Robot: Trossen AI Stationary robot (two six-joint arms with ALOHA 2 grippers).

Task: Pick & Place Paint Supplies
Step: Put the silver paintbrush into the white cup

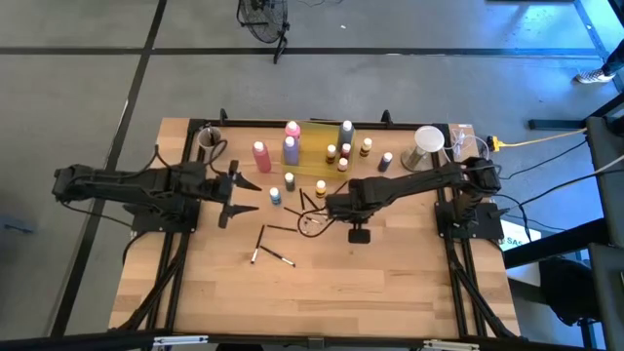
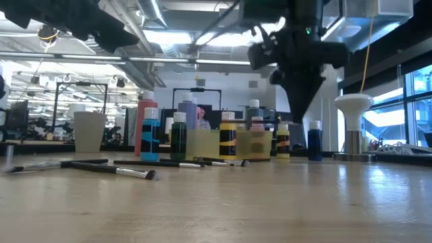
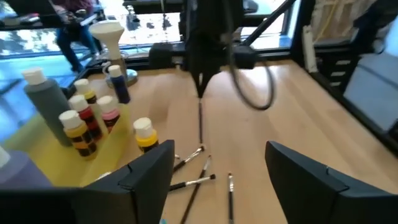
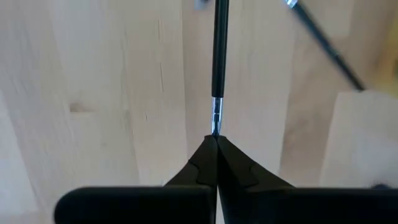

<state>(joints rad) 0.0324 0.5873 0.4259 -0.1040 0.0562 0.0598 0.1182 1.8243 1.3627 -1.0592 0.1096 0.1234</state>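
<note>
My right gripper (image 1: pixel 330 206) (image 4: pixel 216 138) points down over the middle of the table, shut on a thin dark brush (image 3: pixel 200 121) that slants out from it. My left gripper (image 1: pixel 244 195) (image 3: pixel 221 152) is open and holds nothing; it is level at the table's left and faces the right gripper. Loose brushes (image 1: pixel 274 257) (image 3: pixel 194 155) lie flat on the wood. Pink (image 1: pixel 261 156), purple (image 1: pixel 291 148) and grey (image 1: pixel 347 132) squeeze bottles stand at the back. Small white-capped bottles (image 1: pixel 343 156) (image 3: pixel 81 127) stand in and around a translucent yellow tray (image 1: pixel 317 144). My right gripper pinches the brush at its metal-ferrule end (image 4: pixel 216 124) between the very ends of its two fingers, which come from above and point down. The dark handle (image 4: pixel 218 56) runs out at a long slant from them. Whether its lower end (image 3: pixel 200 143) touches the table, I cannot tell.
A pale cup (image 1: pixel 208 138) stands at the back left, and a white funnel-shaped stand (image 1: pixel 427 142) at the back right. Three small bottles (image 1: pixel 275 196) stand between the grippers. The near half of the table (image 1: pixel 322 292) is bare wood. A loose black cable (image 3: pixel 252 84) loops beside the right arm.
</note>
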